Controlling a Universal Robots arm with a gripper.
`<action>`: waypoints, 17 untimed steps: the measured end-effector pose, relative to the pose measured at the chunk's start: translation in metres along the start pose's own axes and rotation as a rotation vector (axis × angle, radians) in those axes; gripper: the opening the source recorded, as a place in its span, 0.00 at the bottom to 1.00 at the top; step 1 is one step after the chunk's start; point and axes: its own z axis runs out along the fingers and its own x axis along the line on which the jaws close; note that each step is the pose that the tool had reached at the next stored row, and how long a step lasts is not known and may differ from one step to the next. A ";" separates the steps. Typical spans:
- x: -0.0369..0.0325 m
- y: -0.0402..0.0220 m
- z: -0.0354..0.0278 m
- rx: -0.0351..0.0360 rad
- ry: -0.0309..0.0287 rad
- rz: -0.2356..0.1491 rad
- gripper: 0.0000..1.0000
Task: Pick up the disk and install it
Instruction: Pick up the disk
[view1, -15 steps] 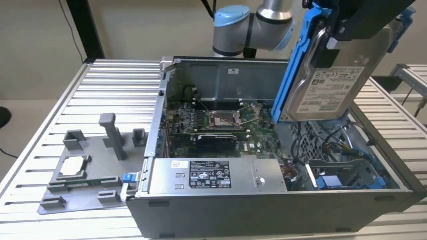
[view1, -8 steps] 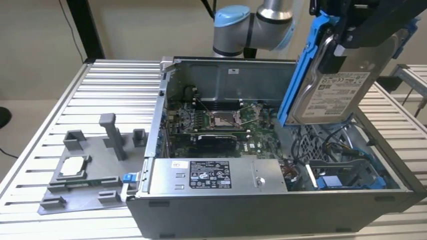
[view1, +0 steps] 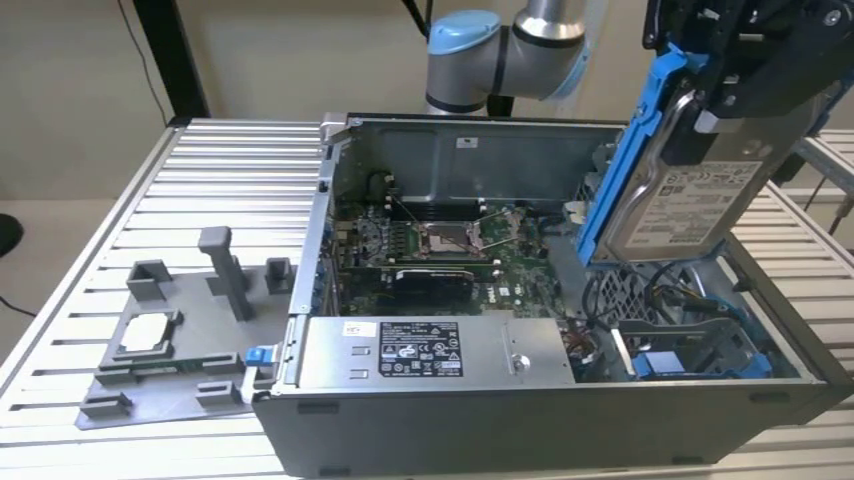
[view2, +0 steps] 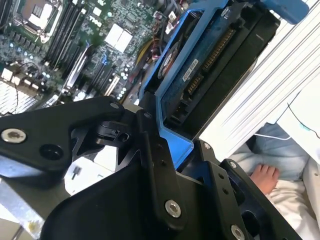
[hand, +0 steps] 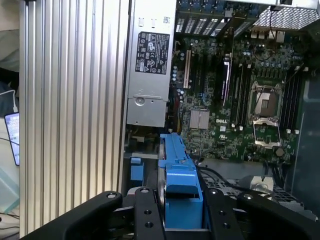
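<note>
One gripper (view1: 731, 118) is pinching the disk (view1: 678, 205) by its upper end, holding it tilted on edge above the open computer case (view1: 534, 425) at the exterior view's right. Its lower edge is hanging clear of the blue-lined drive bay (view1: 674, 355) beneath, with black cables (view1: 667, 285) lying between.

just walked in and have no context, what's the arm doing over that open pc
The arm's gripper is shut on the disk, gripping it by its blue bracket. It holds the disk tilted in the air over the open computer case, towards the exterior view's right. The drive bay lies below it, and the disk is not yet seated there. A grey fixture sits on the table beside the case.
</note>
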 end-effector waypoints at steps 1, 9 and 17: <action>0.0003 -0.0018 0.0008 0.0000 0.0002 0.000 0.00; 0.0017 -0.0121 0.0080 -0.0003 0.0056 0.000 0.00; 0.0070 -0.0187 0.0161 0.0004 0.0058 0.005 0.00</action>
